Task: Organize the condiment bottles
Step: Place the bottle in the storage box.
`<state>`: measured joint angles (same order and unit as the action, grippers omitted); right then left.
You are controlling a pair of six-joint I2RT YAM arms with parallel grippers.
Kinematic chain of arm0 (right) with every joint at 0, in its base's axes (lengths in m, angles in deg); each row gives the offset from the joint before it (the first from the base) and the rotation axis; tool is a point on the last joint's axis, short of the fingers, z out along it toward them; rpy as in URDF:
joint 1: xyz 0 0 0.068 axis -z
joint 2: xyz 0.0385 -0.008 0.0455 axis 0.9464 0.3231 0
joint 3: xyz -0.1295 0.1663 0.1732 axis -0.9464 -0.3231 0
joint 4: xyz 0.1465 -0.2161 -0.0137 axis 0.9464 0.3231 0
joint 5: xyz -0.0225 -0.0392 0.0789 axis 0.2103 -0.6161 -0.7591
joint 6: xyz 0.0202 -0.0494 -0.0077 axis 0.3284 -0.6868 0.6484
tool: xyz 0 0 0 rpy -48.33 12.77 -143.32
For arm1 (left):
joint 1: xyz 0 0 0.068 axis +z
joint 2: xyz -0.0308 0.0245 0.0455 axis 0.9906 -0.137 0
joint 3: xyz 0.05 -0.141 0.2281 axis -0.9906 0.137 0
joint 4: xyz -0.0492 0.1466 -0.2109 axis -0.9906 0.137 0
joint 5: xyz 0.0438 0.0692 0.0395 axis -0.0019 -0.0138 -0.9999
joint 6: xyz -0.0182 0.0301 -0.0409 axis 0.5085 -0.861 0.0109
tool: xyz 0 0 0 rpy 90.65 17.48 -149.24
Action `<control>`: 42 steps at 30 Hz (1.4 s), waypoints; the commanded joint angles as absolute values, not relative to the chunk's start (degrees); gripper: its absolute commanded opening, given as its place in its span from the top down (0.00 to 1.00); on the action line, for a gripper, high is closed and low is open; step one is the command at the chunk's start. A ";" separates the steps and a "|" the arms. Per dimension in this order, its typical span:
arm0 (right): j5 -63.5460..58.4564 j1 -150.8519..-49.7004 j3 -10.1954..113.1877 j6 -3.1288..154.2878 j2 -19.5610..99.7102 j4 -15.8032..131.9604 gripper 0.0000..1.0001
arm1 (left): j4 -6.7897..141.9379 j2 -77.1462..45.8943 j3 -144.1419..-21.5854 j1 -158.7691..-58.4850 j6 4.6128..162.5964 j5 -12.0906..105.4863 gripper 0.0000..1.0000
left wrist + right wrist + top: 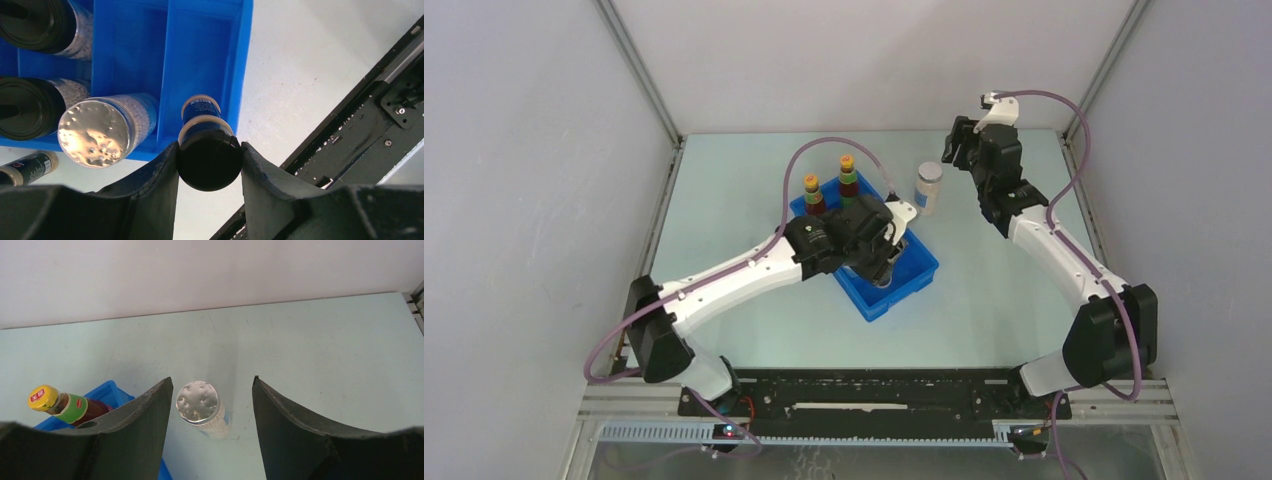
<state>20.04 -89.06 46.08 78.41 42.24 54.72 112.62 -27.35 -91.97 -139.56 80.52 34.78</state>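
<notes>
My left gripper (pixel 209 145) is shut on the black lid of a short spice jar (pixel 207 165) with a blue label, held upright above an end compartment of the blue tray (pixel 130 55). In the top view this gripper (pixel 884 260) is over the tray's near end. A pale silver-topped jar (pixel 97 132) and two black-lidded jars (pixel 27 107) stand in neighbouring compartments. Two tall dark-red bottles (pixel 847 178) stand at the tray's far end. My right gripper (pixel 211 379) is open, above a second pale jar (pixel 198 402) that stands on the table (pixel 929 187).
Another small dark jar (pixel 27 167) shows just outside the tray's edge. The black rail (pixel 360 115) runs along the table's near edge. Grey walls enclose the table on three sides. A red bottle with a yellow cap (pixel 55 402) shows left of my right fingers.
</notes>
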 commanded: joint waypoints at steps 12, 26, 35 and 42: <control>19.95 -88.15 45.74 80.19 43.93 51.58 0.32 | 108.46 -29.26 -86.30 -135.53 79.50 39.41 1.00; 19.69 -88.08 45.74 80.19 44.80 51.17 0.32 | 107.91 -31.19 -84.87 -134.26 79.15 40.32 1.00; 19.42 -87.77 45.83 80.27 45.20 51.06 0.32 | 107.82 -32.14 -84.18 -133.62 78.97 40.48 1.00; 19.18 -87.77 45.27 80.59 45.38 50.91 0.32 | 107.83 -32.76 -84.01 -133.46 79.14 40.63 1.00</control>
<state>19.42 -88.21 45.88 79.44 44.99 53.82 109.23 -32.64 -84.71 -133.87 80.43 39.32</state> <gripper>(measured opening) 0.683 0.491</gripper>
